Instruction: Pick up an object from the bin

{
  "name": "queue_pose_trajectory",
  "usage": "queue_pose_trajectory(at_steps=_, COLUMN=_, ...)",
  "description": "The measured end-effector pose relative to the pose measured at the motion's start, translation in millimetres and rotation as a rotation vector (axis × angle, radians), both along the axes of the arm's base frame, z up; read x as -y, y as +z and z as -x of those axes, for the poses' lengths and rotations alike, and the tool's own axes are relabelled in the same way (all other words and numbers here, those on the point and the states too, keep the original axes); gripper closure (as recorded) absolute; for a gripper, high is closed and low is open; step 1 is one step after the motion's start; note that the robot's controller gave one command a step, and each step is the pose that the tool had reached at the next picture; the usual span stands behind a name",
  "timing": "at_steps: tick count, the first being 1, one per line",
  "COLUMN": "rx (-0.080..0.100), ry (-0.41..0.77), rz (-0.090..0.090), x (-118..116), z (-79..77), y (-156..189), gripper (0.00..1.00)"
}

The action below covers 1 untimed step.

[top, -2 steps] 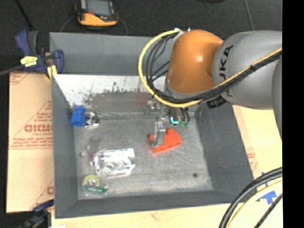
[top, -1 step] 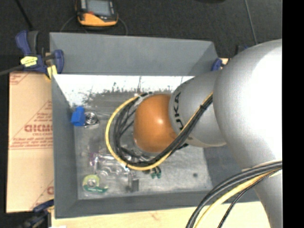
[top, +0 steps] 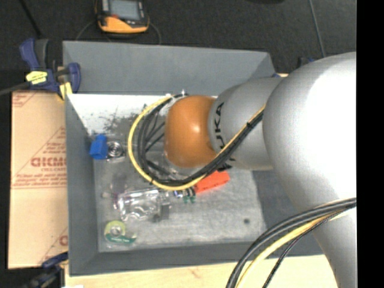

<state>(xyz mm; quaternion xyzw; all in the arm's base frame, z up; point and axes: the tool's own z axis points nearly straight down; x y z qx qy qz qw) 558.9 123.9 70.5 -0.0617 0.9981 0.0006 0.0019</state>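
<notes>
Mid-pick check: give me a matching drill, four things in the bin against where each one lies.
Things:
1. blue block
2. orange-red piece
3. clear plastic piece
4. greenish roll

Places:
A. lowest in the view, far left
B. left of middle, just above the roll
C. uppermost of the four, far left
D. furthest right, partly under the arm's orange cover

Pairs: 1-C, 2-D, 3-B, 4-A

Silver arm (top: 300, 125), orange-capped wrist (top: 189, 131) downward
</notes>
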Motion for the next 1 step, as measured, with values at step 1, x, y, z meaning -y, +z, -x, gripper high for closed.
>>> queue_pose_trajectory(at_steps=1, rx=-0.002, ry=-0.002, rz=0.0, x=0.2, z=1.3, y=0.0, gripper=1.0)
